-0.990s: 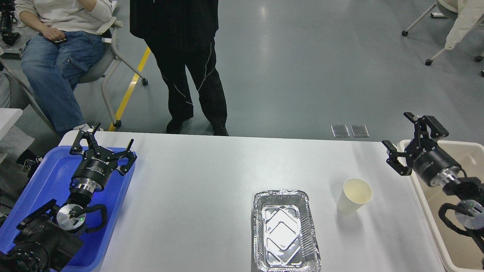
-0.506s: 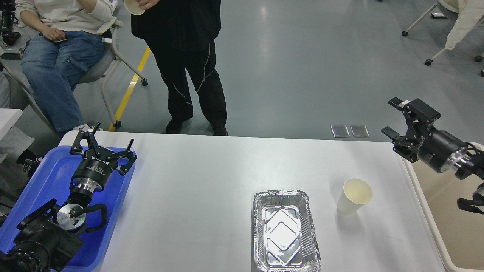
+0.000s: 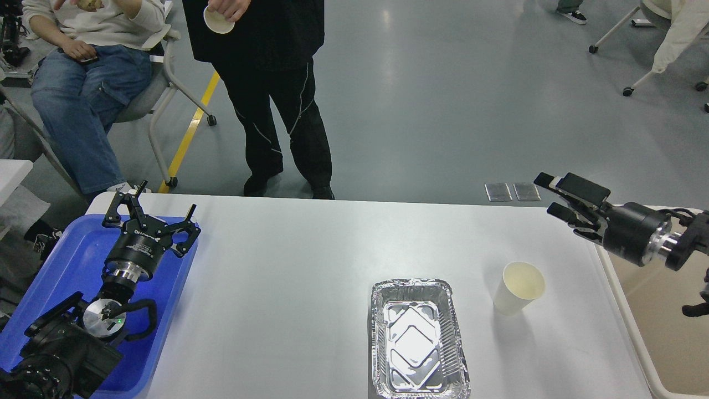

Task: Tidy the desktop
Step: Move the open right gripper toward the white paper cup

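Desktop [image 3: 310, 266] clutter is down to two things, both on the white top's near right part: a foil tray [image 3: 419, 339], empty and shining, and just right of it, apart, an upright paper cup [image 3: 519, 288] with nothing visible inside. What has changed in the last second is the right arm — its right gripper [image 3: 549, 195] has swung up off the beige bin [image 3: 653, 332] at the right edge, turned sideways and come in high over the far right corner, fingers parted and holding nothing. That looks like a reach beginning toward the cup, probably bound for the bin, whose visible part shows nothing in it. The left gripper [image 3: 152, 213] has not moved; it hovers spread wide and empty over the blue tray [image 3: 61, 260] at the left, bare where it can be seen. Beyond the far edge a standing person now holds another small cup [image 3: 217, 22].
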`<state>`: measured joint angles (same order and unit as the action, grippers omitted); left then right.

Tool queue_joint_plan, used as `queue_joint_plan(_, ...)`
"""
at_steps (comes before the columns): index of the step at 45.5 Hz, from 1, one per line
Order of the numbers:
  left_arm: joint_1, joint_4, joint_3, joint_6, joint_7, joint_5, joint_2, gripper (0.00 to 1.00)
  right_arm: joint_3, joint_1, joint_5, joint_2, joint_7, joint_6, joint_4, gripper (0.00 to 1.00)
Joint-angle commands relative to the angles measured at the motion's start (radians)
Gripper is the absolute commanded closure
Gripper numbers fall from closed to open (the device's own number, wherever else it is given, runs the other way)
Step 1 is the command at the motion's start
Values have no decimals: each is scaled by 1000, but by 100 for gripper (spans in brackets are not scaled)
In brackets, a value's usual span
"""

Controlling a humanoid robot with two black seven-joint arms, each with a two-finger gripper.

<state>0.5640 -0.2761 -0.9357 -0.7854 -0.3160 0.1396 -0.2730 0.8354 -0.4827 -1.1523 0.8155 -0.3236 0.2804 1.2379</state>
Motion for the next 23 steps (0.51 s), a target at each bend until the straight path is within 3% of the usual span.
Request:
queue_joint_plan(1, 1, 0, 0, 0, 0, 0, 0, 0, -128, -83, -198, 24, 0, 0, 20, 0)
queue_joint_plan(23, 1, 0, 0, 0, 0, 0, 0, 0, -553, -315, -362, 51, 1, -42, 0, 1)
